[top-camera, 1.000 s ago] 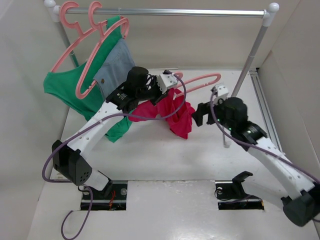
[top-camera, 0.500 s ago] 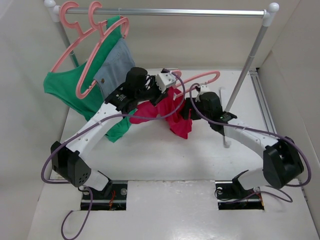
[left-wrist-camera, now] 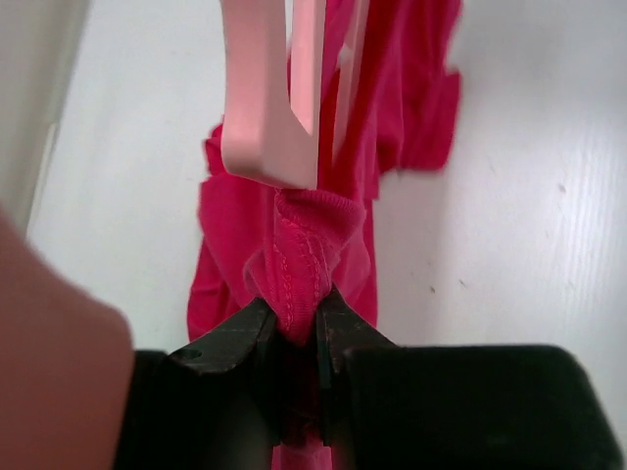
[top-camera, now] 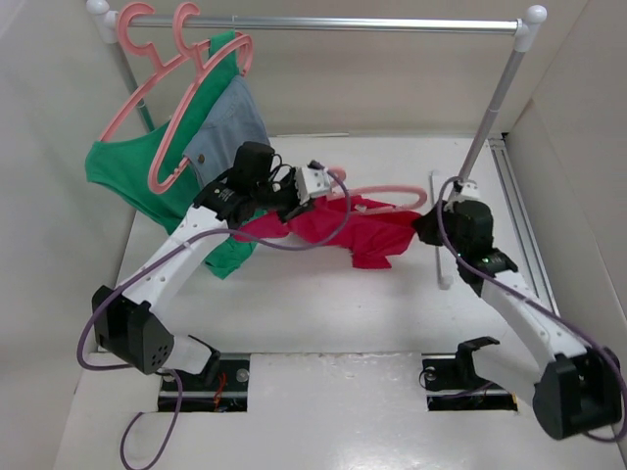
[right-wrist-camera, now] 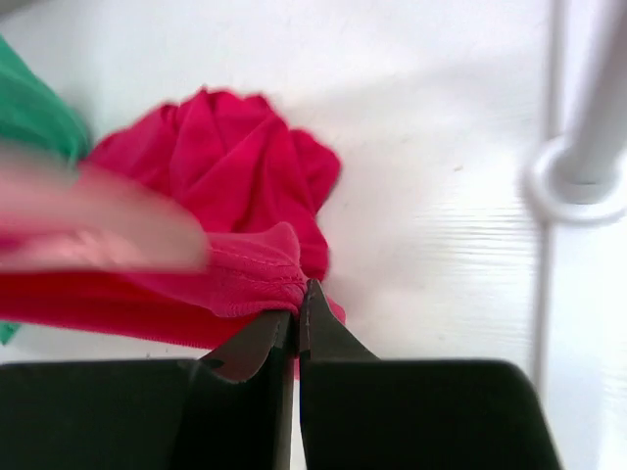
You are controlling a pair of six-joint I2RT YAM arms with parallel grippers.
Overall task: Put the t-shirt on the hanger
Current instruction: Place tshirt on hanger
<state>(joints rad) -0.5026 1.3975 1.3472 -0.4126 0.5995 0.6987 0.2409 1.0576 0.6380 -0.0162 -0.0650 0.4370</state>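
Your wrist views show what overhead hides: left hand [left-wrist-camera: 294,321] pinches the t-shirt [left-wrist-camera: 306,245] by the hanger [left-wrist-camera: 260,117]; closed right hand [right-wrist-camera: 297,315] seemingly nips its hem, both arms reaching forward.

Two slim white-and-black arms trailing purple cables.
The left arm [top-camera: 186,250] and right arm [top-camera: 524,318] each have smooth white link shells between bulky black joint housings [top-camera: 132,333], and end in black bases [top-camera: 470,354]. A thin purple cable [top-camera: 98,338] runs loose beside each arm up to the wrist, where the left one carries a small white block [top-camera: 315,181]. The left end effector [left-wrist-camera: 294,323] and right end effector [right-wrist-camera: 297,318] have matte black fingers that taper to narrow tips.
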